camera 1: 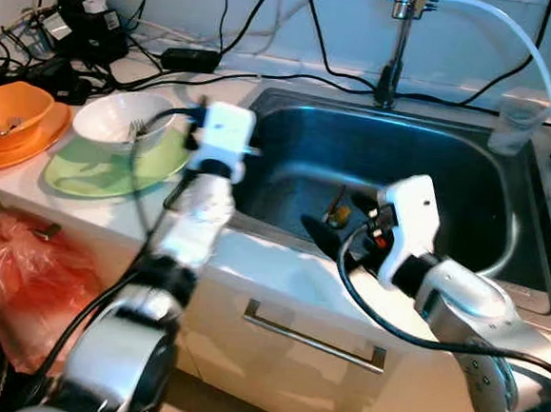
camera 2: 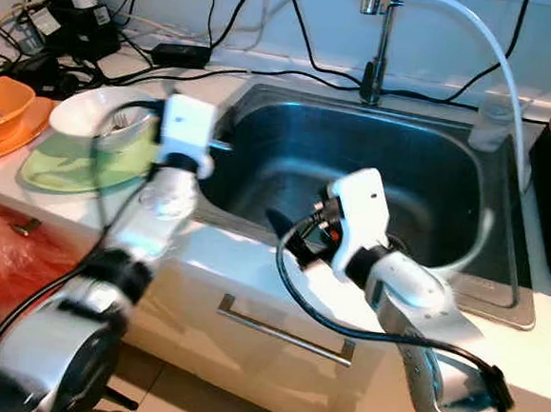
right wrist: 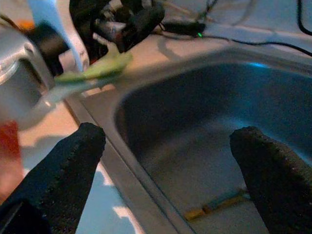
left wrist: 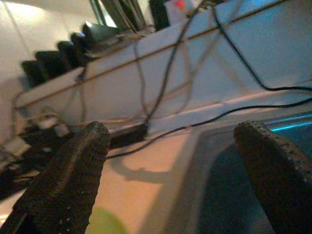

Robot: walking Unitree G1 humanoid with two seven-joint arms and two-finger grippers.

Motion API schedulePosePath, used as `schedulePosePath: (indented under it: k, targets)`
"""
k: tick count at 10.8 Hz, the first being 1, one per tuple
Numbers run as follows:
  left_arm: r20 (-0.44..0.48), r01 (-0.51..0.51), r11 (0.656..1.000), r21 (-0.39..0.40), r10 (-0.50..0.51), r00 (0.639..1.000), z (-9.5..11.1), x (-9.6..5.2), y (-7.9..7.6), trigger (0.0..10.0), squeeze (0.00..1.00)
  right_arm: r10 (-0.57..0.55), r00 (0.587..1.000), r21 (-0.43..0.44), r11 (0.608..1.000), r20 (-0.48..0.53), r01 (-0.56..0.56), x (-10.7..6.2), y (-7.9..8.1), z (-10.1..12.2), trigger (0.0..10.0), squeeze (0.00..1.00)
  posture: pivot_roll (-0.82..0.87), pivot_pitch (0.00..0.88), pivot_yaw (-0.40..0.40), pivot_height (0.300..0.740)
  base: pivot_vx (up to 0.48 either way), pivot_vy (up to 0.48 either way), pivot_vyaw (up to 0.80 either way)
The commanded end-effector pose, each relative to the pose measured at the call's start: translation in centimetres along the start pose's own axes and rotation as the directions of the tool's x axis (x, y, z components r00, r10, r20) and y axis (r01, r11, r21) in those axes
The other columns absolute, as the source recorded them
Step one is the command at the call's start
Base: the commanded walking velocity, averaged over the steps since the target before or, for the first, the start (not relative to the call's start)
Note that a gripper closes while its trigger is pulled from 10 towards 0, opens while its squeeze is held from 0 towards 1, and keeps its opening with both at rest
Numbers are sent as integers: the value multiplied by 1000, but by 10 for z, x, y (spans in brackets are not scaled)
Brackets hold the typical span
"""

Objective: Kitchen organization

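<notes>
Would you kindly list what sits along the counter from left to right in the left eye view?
Orange bowl → white bowl on green plate → left gripper → sink → clear cup.

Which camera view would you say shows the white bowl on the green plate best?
The left eye view: the white bowl sits whole on the green plate. In the right eye view the left arm partly covers it. The right wrist view catches the plate's edge.

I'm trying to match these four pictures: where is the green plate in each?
Left eye view: green plate on the counter, left of the sink.
Right eye view: plate again left of sink.
Left wrist view: green sliver on the counter.
Right wrist view: plate beyond the sink's corner.
Shared landmark: the sink.
</notes>
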State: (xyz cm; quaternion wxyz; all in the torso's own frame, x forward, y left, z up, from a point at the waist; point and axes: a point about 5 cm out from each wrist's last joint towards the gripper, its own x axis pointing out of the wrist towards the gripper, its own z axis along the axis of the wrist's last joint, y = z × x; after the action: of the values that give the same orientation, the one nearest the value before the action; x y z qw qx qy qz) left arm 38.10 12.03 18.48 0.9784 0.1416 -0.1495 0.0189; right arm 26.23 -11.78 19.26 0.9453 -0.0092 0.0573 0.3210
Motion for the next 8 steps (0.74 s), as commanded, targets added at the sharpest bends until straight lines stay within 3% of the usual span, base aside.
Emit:
schedulePosePath:
  k: [1,2,3,5,8]
  targets:
    - [-15,-54,998,44,55,998,-7,-4,17,10000,922,29,999,16,999,34,-30,2,-1,4,10000,0,-71,0,63,740,0,0,0]
    - [-33,-98,993,73,101,994,-14,-9,31,10000,384,60,997,25,998,49,-61,4,0,5,10000,0,-62,0,58,740,0,0,0]
    - [-43,-120,989,90,124,991,-18,-13,39,10000,0,97,993,45,994,70,-101,5,2,7,10000,0,-50,0,52,740,0,0,0]
    - [-47,-164,979,125,171,984,-19,-17,57,10000,0,194,976,87,975,99,-203,4,7,8,10000,0,-37,0,43,740,0,0,0]
    - [-56,-181,973,140,191,980,-19,-17,64,10000,0,304,946,115,942,110,-316,-2,15,8,10000,0,-38,0,40,740,0,0,0]
